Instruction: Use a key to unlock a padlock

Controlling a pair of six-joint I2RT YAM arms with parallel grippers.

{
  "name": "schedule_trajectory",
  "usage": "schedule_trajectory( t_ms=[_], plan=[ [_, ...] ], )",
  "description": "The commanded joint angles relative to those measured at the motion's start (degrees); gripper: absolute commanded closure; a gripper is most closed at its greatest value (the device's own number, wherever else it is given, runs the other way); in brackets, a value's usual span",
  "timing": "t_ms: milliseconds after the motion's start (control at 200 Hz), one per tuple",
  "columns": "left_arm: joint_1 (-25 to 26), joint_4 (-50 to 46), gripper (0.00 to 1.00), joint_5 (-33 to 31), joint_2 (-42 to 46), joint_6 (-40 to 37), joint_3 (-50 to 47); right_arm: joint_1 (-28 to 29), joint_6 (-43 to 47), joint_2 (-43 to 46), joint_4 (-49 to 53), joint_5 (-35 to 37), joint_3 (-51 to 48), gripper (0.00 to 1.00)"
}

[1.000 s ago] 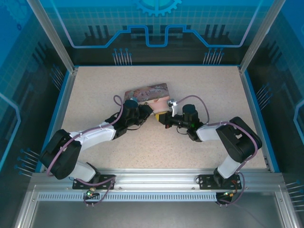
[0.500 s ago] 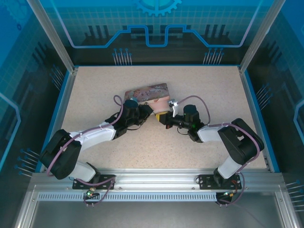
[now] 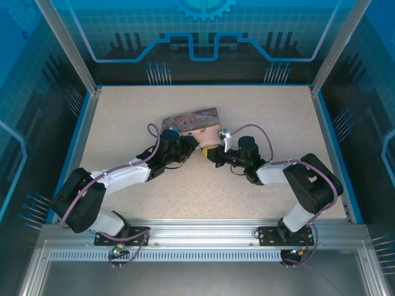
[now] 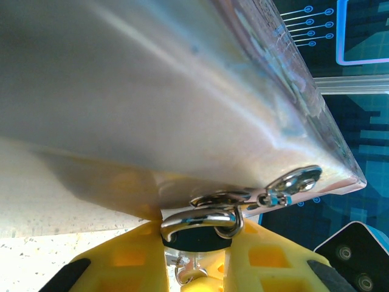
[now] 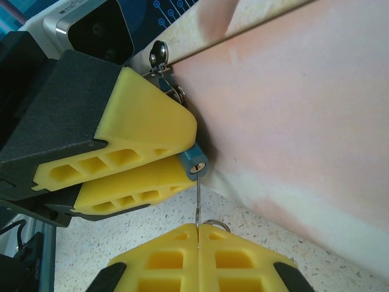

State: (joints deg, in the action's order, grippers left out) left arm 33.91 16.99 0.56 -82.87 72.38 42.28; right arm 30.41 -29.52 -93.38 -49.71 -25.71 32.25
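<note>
The padlock (image 5: 194, 163) has a small blue body, and my left gripper (image 4: 197, 234) is shut on it between its yellow fingers (image 5: 146, 134). Its silver shackle (image 4: 200, 220) hooks through the metal hasp (image 4: 292, 184) on the pink tin (image 5: 304, 109). My right gripper (image 5: 198, 226) is shut on the key (image 5: 197, 201), a thin grey blade pointing up. The blade's tip meets the padlock's face at the keyhole. In the top view both grippers (image 3: 196, 147) (image 3: 211, 154) meet at the tin's near right corner.
The pink illustrated tin (image 3: 191, 120) lies mid-table on the speckled surface (image 3: 154, 197). A small key ring (image 5: 216, 223) pokes out beside my right fingers. Blue walls and metal posts ring the table.
My right arm's elbow has shifted slightly outward. Both grippers stay together at the tin's corner with the same grips.
</note>
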Motion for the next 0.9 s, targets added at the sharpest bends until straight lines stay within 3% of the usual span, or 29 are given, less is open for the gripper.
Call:
schedule_trajectory(
  t_ms=[0,895],
  plan=[
    [-0.1,4.98,1.0,1.9,0.17,1.42,0.51,-0.35,0.52,-0.65,-1.04,-0.01,0.91,1.0],
    [-0.08,5.16,1.0,4.26,0.6,1.56,0.77,-0.35,4.34,-2.29,1.65,-0.74,4.74,1.0]
  ],
)
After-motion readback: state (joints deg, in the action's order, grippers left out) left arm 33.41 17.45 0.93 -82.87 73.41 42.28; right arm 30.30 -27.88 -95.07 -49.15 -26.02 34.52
